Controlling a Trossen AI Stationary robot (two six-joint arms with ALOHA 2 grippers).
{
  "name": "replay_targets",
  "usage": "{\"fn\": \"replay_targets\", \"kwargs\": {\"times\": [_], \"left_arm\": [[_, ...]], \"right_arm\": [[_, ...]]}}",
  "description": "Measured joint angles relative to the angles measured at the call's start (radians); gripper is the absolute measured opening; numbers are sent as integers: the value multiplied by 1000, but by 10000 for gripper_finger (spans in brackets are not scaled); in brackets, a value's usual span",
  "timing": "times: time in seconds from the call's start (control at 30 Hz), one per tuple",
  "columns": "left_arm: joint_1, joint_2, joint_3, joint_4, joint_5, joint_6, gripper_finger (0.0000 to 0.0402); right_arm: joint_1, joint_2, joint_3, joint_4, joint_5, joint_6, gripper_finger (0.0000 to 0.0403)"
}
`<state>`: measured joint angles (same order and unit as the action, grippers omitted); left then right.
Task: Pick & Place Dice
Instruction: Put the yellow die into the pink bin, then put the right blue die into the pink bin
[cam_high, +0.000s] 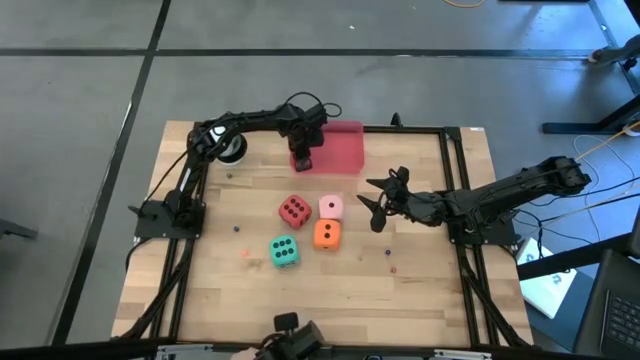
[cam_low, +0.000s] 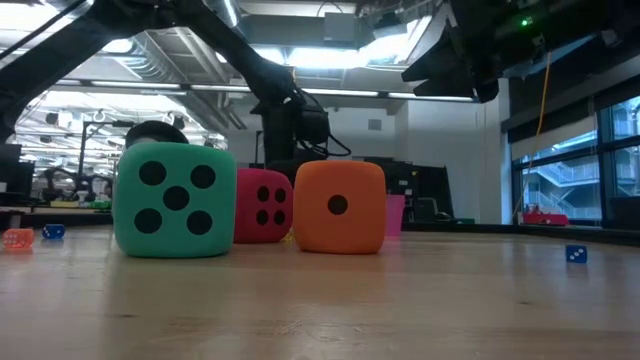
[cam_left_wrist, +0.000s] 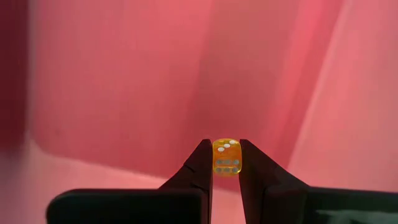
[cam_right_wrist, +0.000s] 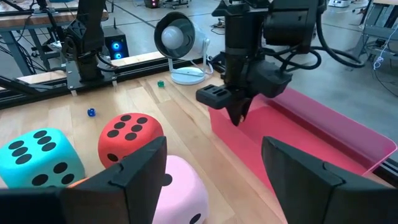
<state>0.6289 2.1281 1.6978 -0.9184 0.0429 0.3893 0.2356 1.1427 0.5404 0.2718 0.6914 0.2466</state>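
Four large soft dice stand on the table's middle: red (cam_high: 294, 210), light pink (cam_high: 331, 207), orange (cam_high: 326, 234) and green (cam_high: 284, 251). A pink tray (cam_high: 342, 150) lies at the far edge. My left gripper (cam_high: 300, 160) points down over the tray's left part, shut on a tiny clear yellow-orange die (cam_left_wrist: 226, 157). My right gripper (cam_high: 375, 200) hovers open just right of the pink die, with nothing between its fingers (cam_right_wrist: 143, 174). My left gripper pinches the tiny die by two opposite faces (cam_left_wrist: 216, 158) between its two fingertips. The fingers (cam_right_wrist: 239, 115) come from above, pointing down. The die is lifted clear, above the tray's floor (cam_left_wrist: 124, 87), with its white pips showing on its two visible faces.
Other tiny dice lie scattered on the wood: blue ones (cam_high: 237, 227) (cam_high: 387, 252) (cam_low: 576, 254), an orange one (cam_high: 245, 254) and a red one (cam_high: 393, 268). A white round device (cam_right_wrist: 177, 37) stands at the far left corner. Black frame rails border the table.
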Motion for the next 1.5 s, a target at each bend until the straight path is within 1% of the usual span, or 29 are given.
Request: {"fn": "replay_targets", "kwargs": {"times": [0.33, 0.73, 1.27, 1.37, 1.5], "left_arm": [[-1, 0, 0, -53, 1, 17, 30], [-2, 0, 0, -52, 2, 34, 52], [-6, -3, -1, -51, 0, 18, 132], [-6, -4, 15, -65, -33, 18, 138], [-6, -4, 100, -118, -95, 14, 138]], "right_arm": [[0, 0, 0, -3, 0, 1, 263], [0, 0, 0, -3, -3, 2, 263], [0, 0, 0, -6, -3, 4, 263], [0, 0, 0, -6, -3, 0, 263], [0, 0, 0, -6, -3, 0, 263]]}}
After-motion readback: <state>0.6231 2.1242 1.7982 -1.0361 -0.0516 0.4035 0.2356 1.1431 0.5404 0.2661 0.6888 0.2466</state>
